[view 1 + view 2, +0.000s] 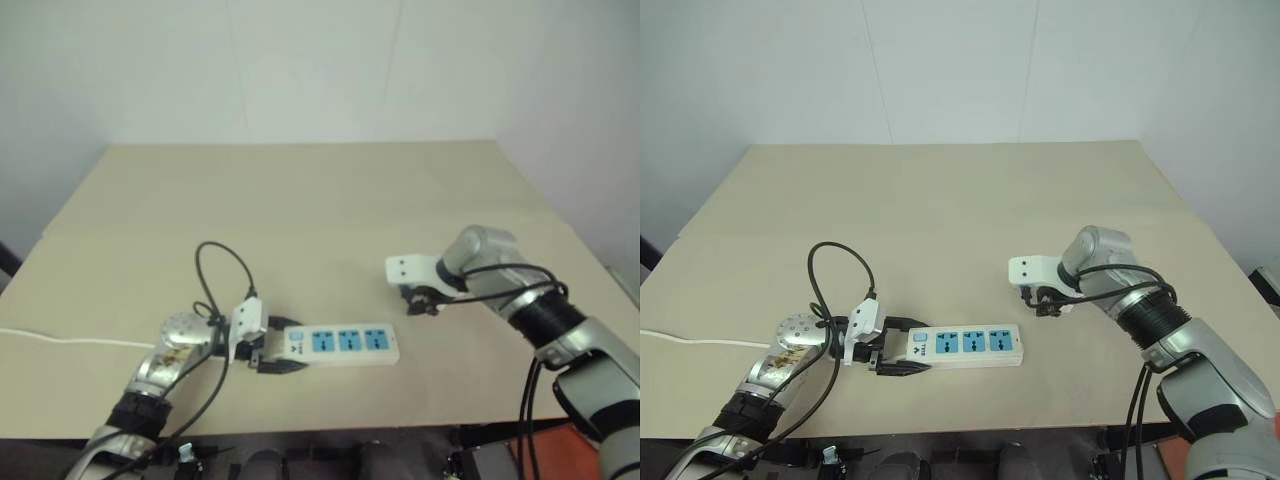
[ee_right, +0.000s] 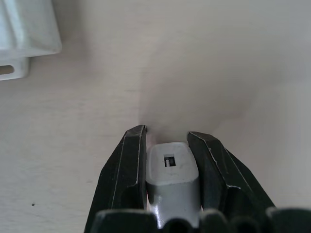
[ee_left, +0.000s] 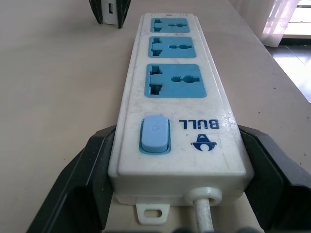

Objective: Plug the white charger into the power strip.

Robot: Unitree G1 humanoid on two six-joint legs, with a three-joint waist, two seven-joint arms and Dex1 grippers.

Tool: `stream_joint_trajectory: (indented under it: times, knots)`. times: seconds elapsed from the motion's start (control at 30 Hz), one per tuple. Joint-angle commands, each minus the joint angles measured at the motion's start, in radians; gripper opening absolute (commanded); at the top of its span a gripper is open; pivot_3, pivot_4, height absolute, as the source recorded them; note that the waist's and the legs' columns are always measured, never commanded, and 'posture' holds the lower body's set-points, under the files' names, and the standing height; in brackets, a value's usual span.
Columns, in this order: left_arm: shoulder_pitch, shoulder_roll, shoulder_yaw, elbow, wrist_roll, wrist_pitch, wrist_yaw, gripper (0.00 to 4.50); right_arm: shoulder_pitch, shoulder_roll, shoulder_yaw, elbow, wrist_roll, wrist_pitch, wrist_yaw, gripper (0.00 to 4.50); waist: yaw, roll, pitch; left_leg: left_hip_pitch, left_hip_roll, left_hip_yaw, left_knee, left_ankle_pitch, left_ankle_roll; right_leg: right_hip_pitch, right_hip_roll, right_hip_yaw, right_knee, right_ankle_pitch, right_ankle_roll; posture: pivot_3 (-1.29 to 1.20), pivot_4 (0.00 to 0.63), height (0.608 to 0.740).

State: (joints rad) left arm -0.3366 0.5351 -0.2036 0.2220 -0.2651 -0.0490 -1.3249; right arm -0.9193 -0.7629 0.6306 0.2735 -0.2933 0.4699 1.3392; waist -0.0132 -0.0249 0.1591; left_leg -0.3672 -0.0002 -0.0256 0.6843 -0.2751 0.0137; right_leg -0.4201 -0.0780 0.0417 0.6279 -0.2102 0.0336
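Step in hand: we judge this to be the pick-up of the charger (image 2: 172,167), down on the desk (image 1: 300,200) off the far end of the strip (image 1: 340,343), away from the switch (image 3: 155,134).
Right claw (image 2: 170,141): closed on the charger, a black finger pressed on each flat side, pointing steeply down at the desk.
Left claw (image 3: 170,174): spread wide around the strip's switch end, a finger along each long side; we read it as bracing the strip, though we cannot tell how firmly it presses.
Doing it well: we'd lift straight up so the block doesn't twist in the fingers, and keep the grip square.
Next call: we reckon the charger has to be carried over to the strip and its prongs lined up with the slots of one blue socket (image 3: 172,80) before we press down.
Risk: a tilted block would likely jam at the socket face; the left claw's hold should stop the strip sliding.
Charger look: small white block with rounded corners, a little port on the face towards the wrist camera; prongs hidden from us.
Strip look: long white bar, three blue sockets in a row, blue switch and cord (image 3: 203,213) at the left claw's end.
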Motion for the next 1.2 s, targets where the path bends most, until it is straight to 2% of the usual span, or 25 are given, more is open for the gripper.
stream_joint_trajectory:
  times: [0.03,0.13,0.27,0.33,0.5,0.63,0.97,1.2]
  knots:
    - [0.000,0.006,-0.027,0.014,0.040,-0.001,0.002,3.27,-0.015,0.030,-0.162,-0.006,0.070,-0.042,-0.095,1.19,0.000,0.000,0.000,-0.001,0.000,0.000,0.000,0.000,0.000,-0.001,0.000,0.000,0.000,0.000,0.000,0.00,0.150,0.740]
    - [-0.003,0.011,-0.022,0.020,0.042,-0.002,0.004,3.27,-0.017,0.092,-0.350,-0.101,0.244,-0.012,-0.115,1.19,-0.001,0.001,0.000,-0.002,0.000,0.000,0.000,0.000,0.000,-0.003,0.000,0.000,0.001,0.000,0.000,0.00,0.150,0.740]
    - [-0.004,0.016,-0.018,0.021,0.040,0.002,0.008,3.27,0.014,0.236,-0.611,-0.305,0.539,0.285,-0.185,1.19,0.001,0.001,0.001,-0.003,0.001,-0.002,-0.002,0.000,0.000,-0.003,0.000,0.000,-0.001,0.000,0.000,0.00,0.150,0.740]
    - [-0.005,0.019,-0.019,0.021,0.038,0.004,0.008,3.27,0.074,0.281,-0.670,-0.404,0.630,0.374,-0.228,1.19,0.004,0.001,0.001,-0.003,0.001,-0.003,-0.002,0.000,0.000,-0.003,0.000,-0.001,-0.001,0.000,0.000,0.00,0.150,0.740]
    - [-0.013,0.030,-0.020,0.029,0.037,0.005,0.002,3.27,0.291,0.357,-0.664,-0.556,0.712,0.308,-0.304,1.19,0.001,0.000,0.000,-0.002,0.001,-0.003,-0.003,0.000,0.000,-0.002,0.000,-0.002,-0.002,0.000,0.000,0.00,0.150,0.740]
    - [-0.024,0.037,-0.020,0.044,0.039,0.002,-0.001,3.27,0.415,0.441,-0.647,-0.500,0.748,0.116,-0.263,1.19,-0.005,0.001,0.001,-0.001,0.001,-0.002,-0.003,0.000,0.000,-0.002,0.001,-0.001,0.000,0.000,0.000,0.00,0.150,0.740]
    - [-0.023,0.048,-0.022,0.053,0.047,0.003,0.000,3.27,0.463,0.540,-0.492,-0.321,0.685,-0.133,-0.260,1.19,-0.007,0.001,0.001,0.000,0.001,-0.002,-0.003,0.000,0.000,-0.002,0.001,0.000,0.001,0.000,0.000,0.00,0.150,0.740]
    - [-0.019,0.047,-0.023,0.047,0.047,0.009,0.005,3.27,0.477,0.517,-0.458,-0.284,0.689,-0.187,-0.229,1.19,-0.007,0.001,0.001,0.000,0.001,-0.002,-0.003,0.000,0.000,-0.002,0.002,0.000,0.001,0.000,0.000,0.00,0.150,0.740]
